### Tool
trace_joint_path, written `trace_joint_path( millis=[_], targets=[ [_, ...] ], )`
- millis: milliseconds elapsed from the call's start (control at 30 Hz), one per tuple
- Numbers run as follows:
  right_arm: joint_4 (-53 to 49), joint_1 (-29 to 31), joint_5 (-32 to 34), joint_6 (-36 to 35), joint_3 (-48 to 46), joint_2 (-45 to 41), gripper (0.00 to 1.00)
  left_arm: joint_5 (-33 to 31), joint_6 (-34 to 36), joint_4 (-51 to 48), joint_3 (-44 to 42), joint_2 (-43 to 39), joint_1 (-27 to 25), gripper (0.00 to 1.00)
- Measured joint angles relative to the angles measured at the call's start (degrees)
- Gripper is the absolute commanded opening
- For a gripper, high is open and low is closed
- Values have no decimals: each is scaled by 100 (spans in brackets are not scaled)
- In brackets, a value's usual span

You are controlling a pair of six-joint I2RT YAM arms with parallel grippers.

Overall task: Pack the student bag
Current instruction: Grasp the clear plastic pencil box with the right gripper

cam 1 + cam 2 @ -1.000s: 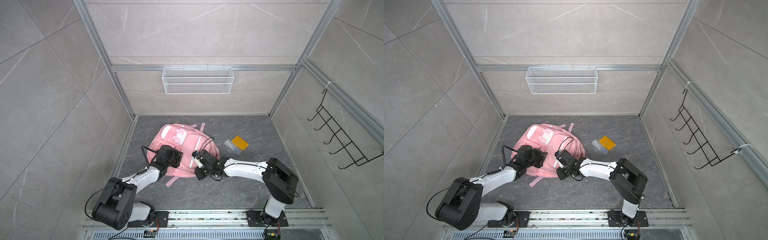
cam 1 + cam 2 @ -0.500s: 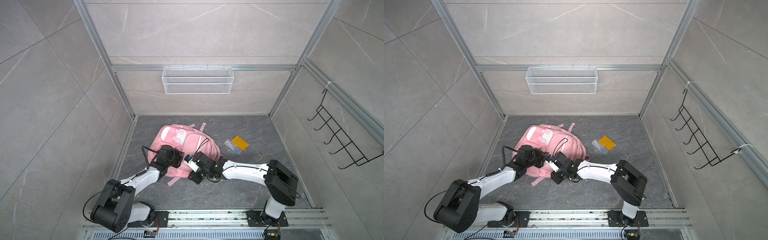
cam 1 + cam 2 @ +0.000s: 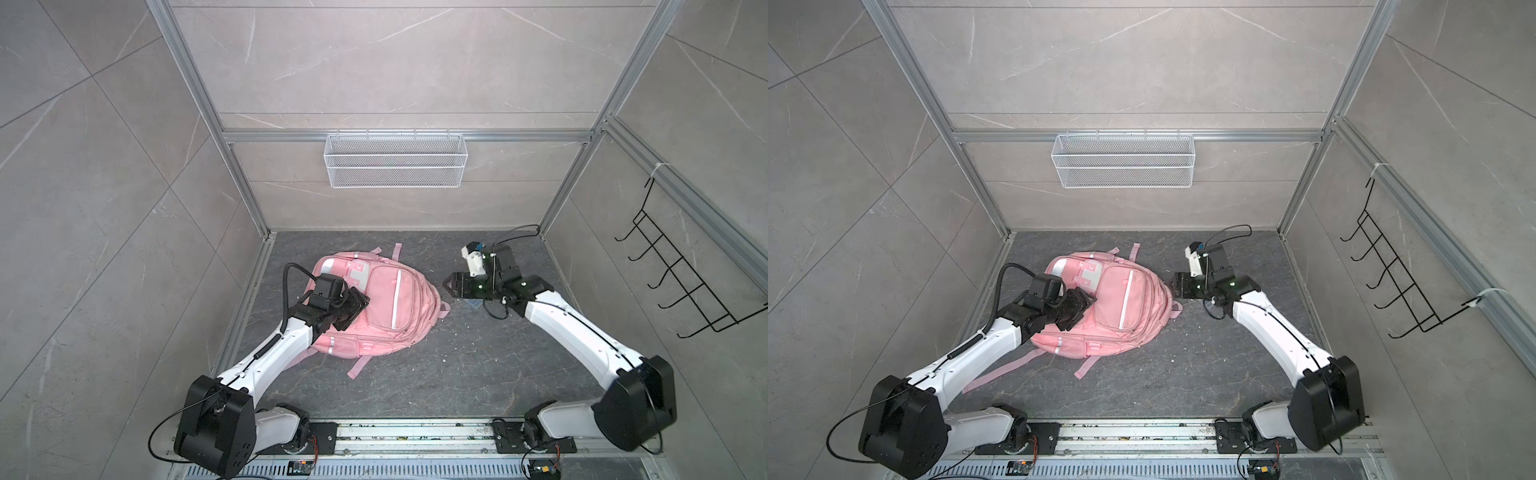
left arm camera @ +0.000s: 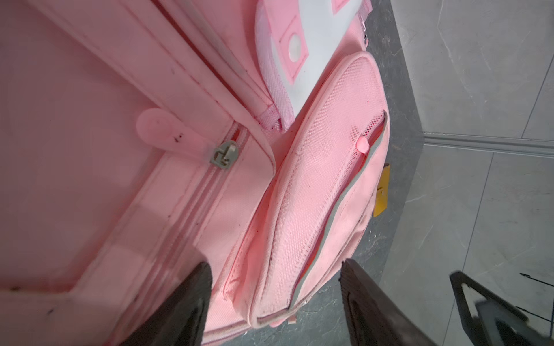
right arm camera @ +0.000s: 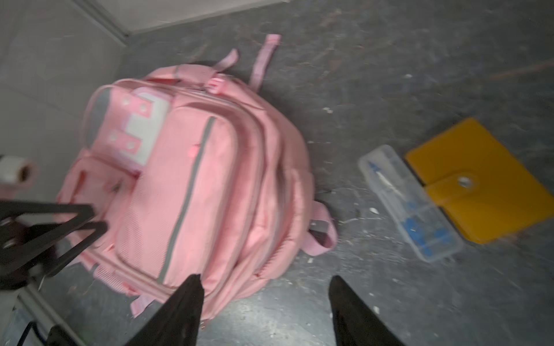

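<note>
Student bag: the student bag (image 3: 386,307) lies flat on the bench (image 3: 478,365), front panel up and straps spread, as both top views show (image 3: 1121,307).
Long axis: the handle end points to the right and the base to the left. This line runs roughly along the right tool's reach and obliquely to the left tool's.
Left tool: the left tool (image 4: 275,299) hangs over the middle of the bag's front with its jaws well apart and nothing between them. They are clear of the mesh side pocket (image 4: 323,179). Whether the tips touch the fabric cannot be told.
Zip slider: the zip slider (image 4: 223,155) lies ahead of the left tool's tips, off to one side. Its zip looks closed.
Right tool: the right tool (image 5: 263,287) has its jaws apart and empty. It stands just off the bag's handle end, tips toward the bag and clear of it.
Loose items: the clear pencil case (image 5: 410,203) and the yellow wallet (image 5: 479,182) touch each other on the bench. They lie beneath the right tool, mostly hidden by it in the top views.
Nearer arm: the left is nearer the bag, the right nearer the loose items.
Coming move (judged): the bag needs a compartment opened, and the slider is closest to the left tool.
</note>
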Motion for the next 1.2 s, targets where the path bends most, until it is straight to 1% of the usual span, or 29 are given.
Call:
trace_joint_path(
  millis=[33, 67, 233, 367, 500, 567, 700, 867, 1000, 1100, 1133, 1200],
  targets=[
    [-201, -192, 7, -57, 146, 254, 83, 4, 243, -173, 120, -2, -9, 87],
    [-389, -334, 22, -127, 282, 498, 83, 15, 479, -337, 247, -4, -22, 88],
    [-1073, -566, 120, -516, 876, 1438, 83, 179, 1486, -901, 820, -11, -249, 85],
    [-1453, -577, 208, -890, 1532, 2127, 81, 498, 1965, -1027, 1169, 66, -671, 85],
    [-1681, -577, 315, -1215, 2024, 2715, 79, 758, 2041, -883, 1392, 315, -1088, 84],
    [-1759, -577, 391, -1320, 2181, 2949, 79, 815, 1991, -776, 1394, 400, -1198, 84],
    [-1902, -577, 549, -1495, 2369, 3331, 77, 896, 1838, -505, 1399, 520, -1222, 84],
    [-1991, -577, 741, -1602, 2533, 3740, 74, 892, 1757, -485, 1528, 713, -1222, 84],
    [-2011, -577, 831, -1694, 2647, 3818, 69, 892, 1753, -538, 1558, 721, -1222, 84],
    [-2000, -570, 922, -1725, 2651, 3834, 69, 894, 1753, -551, 1574, 732, -1204, 84],
    [-1989, -566, 962, -1729, 2640, 3834, 67, 894, 1753, -551, 1587, 754, -1200, 84],
    [-1961, -544, 1097, -1746, 2605, 3832, 68, 896, 1746, -544, 1617, 826, -1191, 84]
  ],
)
